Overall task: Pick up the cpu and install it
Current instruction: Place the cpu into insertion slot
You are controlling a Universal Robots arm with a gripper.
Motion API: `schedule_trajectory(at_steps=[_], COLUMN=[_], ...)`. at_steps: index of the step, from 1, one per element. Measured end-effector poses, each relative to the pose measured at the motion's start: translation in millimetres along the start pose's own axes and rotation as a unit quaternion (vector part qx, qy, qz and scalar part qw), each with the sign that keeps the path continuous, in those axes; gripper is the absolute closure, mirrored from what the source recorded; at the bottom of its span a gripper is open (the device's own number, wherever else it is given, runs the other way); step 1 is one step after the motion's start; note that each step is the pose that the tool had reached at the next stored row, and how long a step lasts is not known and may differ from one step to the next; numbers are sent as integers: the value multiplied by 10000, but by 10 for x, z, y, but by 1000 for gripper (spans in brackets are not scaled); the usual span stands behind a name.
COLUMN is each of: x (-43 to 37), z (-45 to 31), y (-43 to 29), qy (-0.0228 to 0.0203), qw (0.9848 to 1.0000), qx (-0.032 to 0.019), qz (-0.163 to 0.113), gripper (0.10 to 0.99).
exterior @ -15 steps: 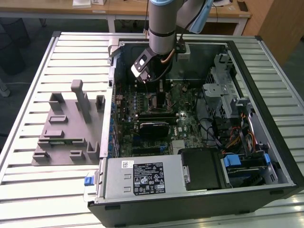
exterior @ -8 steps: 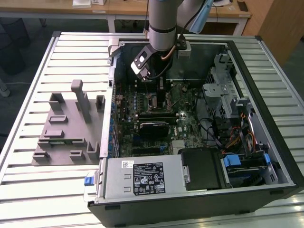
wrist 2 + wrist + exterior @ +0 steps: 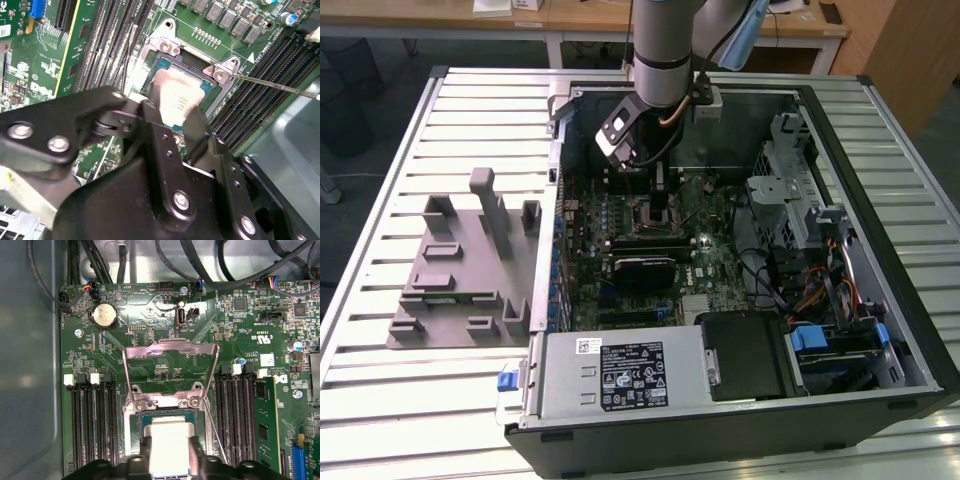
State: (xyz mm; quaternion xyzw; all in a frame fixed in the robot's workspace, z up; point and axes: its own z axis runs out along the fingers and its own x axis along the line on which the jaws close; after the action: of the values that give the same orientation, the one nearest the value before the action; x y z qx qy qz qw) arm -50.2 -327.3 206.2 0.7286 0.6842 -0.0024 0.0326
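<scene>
The cpu [image 3: 170, 437], a small square chip with a shiny silver top, lies level within the open socket on the green motherboard [image 3: 240, 345]; its teal rim [image 3: 207, 85] shows around it. My gripper [image 3: 170, 452] straddles it from above, one black finger [image 3: 144, 457] at each side, still open around it. In the second wrist view the fingers [image 3: 152, 112] stand apart over the cpu [image 3: 175, 92]. The socket's metal load plate [image 3: 170, 352] stands flipped open beyond it, and its thin lever [image 3: 280, 86] sticks out sideways. In the exterior view the gripper [image 3: 658, 205] reaches down into the computer case [image 3: 880, 230].
A grey slotted tray [image 3: 460, 270] lies on the ribbed table at the exterior view's left. Inside the case are the power supply [image 3: 620, 375], a drive cage [image 3: 790, 190], and black cables [image 3: 210, 270]. A memory stick [image 3: 267, 425] and empty memory slots [image 3: 90, 430] flank the socket.
</scene>
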Motion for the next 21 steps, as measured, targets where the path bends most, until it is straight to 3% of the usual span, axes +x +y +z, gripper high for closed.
schedule_trajectory(at_steps=[1,6,9,15,21], x=[0,0,0,0,-2], z=[0,-3,-4,-7,20], y=[0,0,0,0,-2], qy=[0,0,0,1,12], qw=[10000,10000,10000,10000,9996], qx=[0,0,0,-1,-13], qz=[0,0,0,-23,-272], gripper=[671,906,980,980,980])
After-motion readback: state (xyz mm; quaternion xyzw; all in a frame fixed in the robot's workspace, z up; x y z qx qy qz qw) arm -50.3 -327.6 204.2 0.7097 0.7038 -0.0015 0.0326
